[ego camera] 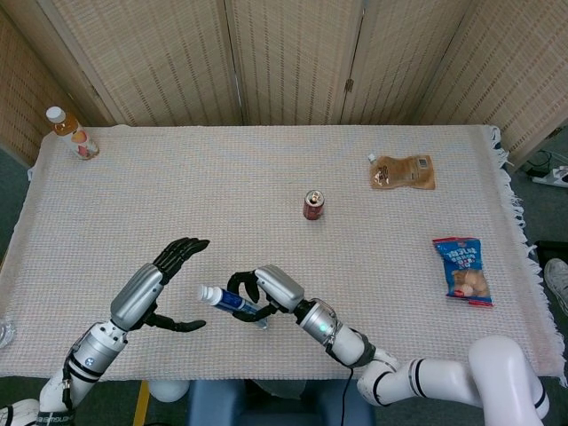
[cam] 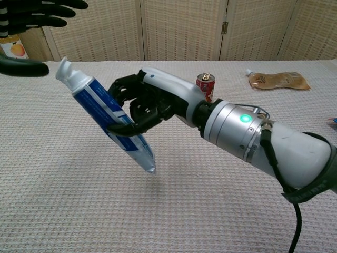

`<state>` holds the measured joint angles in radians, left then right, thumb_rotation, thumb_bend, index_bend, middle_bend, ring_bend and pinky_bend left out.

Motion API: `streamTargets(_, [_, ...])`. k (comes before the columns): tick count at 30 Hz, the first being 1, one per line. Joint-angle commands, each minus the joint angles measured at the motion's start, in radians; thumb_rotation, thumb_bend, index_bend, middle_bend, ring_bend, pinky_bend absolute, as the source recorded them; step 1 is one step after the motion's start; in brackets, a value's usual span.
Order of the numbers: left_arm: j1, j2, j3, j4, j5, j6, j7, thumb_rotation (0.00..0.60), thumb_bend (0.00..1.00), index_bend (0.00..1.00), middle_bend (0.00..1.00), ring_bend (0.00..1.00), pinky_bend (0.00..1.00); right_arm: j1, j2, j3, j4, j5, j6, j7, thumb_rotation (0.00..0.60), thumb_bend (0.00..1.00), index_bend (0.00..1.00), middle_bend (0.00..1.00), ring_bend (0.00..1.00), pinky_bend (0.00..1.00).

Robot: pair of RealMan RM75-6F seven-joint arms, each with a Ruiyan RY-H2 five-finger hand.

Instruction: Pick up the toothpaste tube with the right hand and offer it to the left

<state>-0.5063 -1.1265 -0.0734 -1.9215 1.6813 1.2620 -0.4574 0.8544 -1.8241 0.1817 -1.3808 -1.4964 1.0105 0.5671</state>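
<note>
Chest view shows your right hand [cam: 145, 105] gripping the tube [cam: 105, 118] above the table's near edge, cap toward your empty, spread left hand [ego camera: 164, 284].

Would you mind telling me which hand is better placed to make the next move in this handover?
The left hand: it is open, its fingers apart beside the cap end of the toothpaste tube. The right hand already holds the tube out toward it.

Table [ego camera: 177, 195] holds can [ego camera: 313, 205], bottle [ego camera: 74, 133], two pouches [ego camera: 403, 171].
</note>
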Motion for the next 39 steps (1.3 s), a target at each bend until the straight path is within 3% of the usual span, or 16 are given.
streamTargets(1, [-0.039, 0.033, 0.015, -0.007, 0.022, -0.052, -0.085, 0.197, 0.11, 0.07, 0.08, 0.04, 0.0, 0.006, -0.017, 0.012, -0.018, 0.013, -0.003, -0.034, 0.6, 0.67, 0.77, 0.69, 0.71, 0.63])
streamTargets(3, [-0.047, 0.027, 0.012, -0.007, 0.01, -0.066, -0.061, 0.162, 0.11, 0.07, 0.08, 0.03, 0.0, 0.008, -0.025, 0.021, -0.029, 0.025, -0.005, -0.055, 0.6, 0.67, 0.77, 0.69, 0.71, 0.63])
streamTargets(16, [-0.07, -0.027, -0.016, -0.011, -0.087, -0.114, 0.164, 0.089, 0.1, 0.03, 0.05, 0.0, 0.0, 0.012, -0.095, 0.064, -0.054, 0.111, -0.022, -0.171, 0.6, 0.68, 0.78, 0.7, 0.72, 0.64])
streamTargets(39, [-0.09, -0.067, -0.016, -0.012, -0.146, -0.159, 0.333, 0.089, 0.1, 0.01, 0.04, 0.0, 0.0, 0.006, -0.167, 0.1, -0.03, 0.12, 0.018, -0.235, 0.6, 0.73, 0.84, 0.74, 0.76, 0.66])
